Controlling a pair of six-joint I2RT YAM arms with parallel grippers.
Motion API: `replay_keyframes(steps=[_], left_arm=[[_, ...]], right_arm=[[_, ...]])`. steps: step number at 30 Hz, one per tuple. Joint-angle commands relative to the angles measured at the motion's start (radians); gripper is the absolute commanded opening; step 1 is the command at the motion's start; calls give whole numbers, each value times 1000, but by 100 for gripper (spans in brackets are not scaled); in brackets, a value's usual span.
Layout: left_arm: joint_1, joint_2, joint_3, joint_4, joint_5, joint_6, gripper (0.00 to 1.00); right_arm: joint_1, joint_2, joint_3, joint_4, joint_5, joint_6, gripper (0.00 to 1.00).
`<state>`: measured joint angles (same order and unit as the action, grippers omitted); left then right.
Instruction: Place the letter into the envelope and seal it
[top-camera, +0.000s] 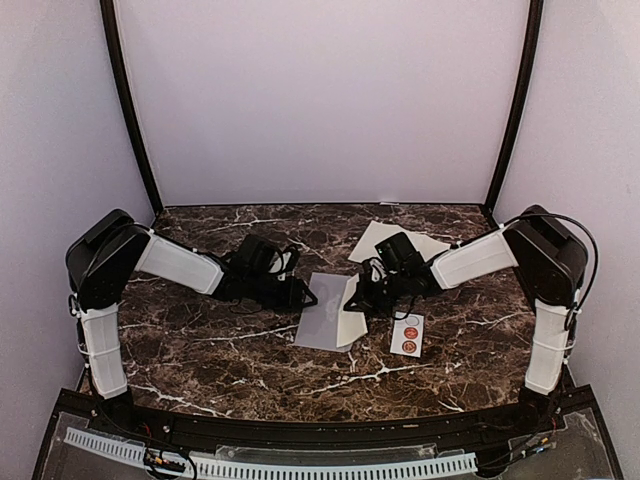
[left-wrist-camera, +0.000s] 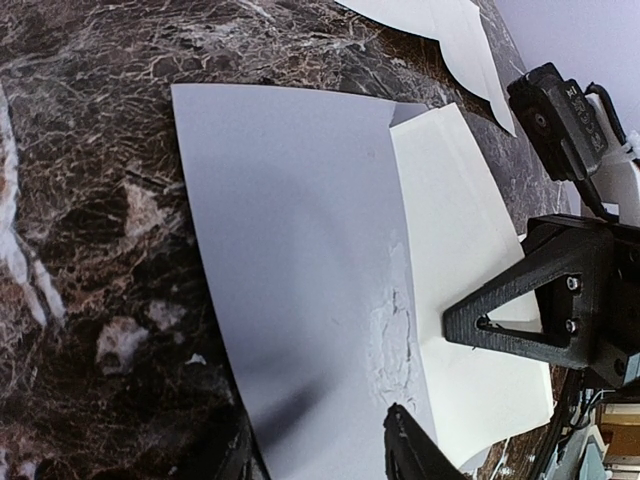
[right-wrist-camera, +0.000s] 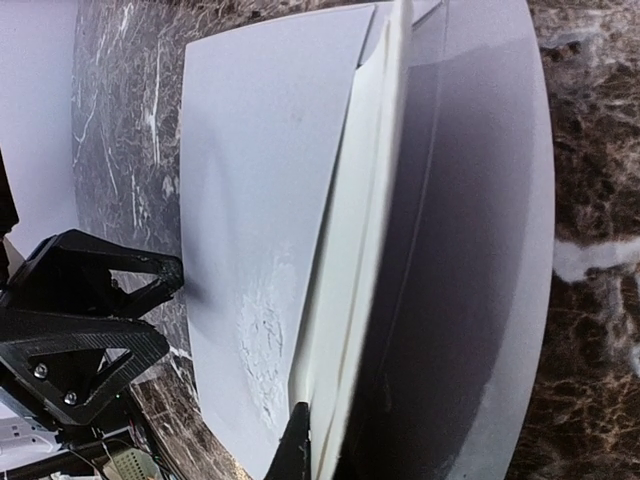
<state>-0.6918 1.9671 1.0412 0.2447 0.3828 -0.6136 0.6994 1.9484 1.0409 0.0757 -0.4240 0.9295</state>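
Surface: a dark brown marble table (top-camera: 200, 340) with pale lilac walls around it.
Envelope (top-camera: 322, 318): I see it lying mid-table between both arms, its mouth towards the right arm.
Letter (left-wrist-camera: 460, 260): a cream sheet, partly tucked between the envelope's grey layers, the rest sticking out.
Right gripper (top-camera: 353, 302): clamped on the letter's outer edge, as far as I can read it.
Left gripper (top-camera: 304, 297): fingers spread apart over the envelope's other end, pinching nothing.
Sticker strip (top-camera: 407, 333): on the table near the envelope's right, showing two red seals.
Spare sheet (top-camera: 395, 238): white paper behind the right gripper.

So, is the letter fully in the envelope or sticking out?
Sticking out: much of the cream letter shows beyond the open edge of the grey envelope.
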Motion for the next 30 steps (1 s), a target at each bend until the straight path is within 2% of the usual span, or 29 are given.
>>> replay_keyframes(steps=[1,5,13,22,30], left_arm=[[-6,37,-16,-65,27,-10,44],[-6,28,-23,-67,30,-10,44],[-5,-36,-73,1,87,-37,45],[72,-213,-168,8,89,-32,55],[112,-331,-253,80,165,-36,73]], right_arm=[[0,-24,-12,93,11,44,0],[0,-45,-36,122,21,70,0],[2,-60,-87,306,-53,97,0],[1,-113,-189,563,-161,40,0],[1,-163,-225,600,-210,-43,0]])
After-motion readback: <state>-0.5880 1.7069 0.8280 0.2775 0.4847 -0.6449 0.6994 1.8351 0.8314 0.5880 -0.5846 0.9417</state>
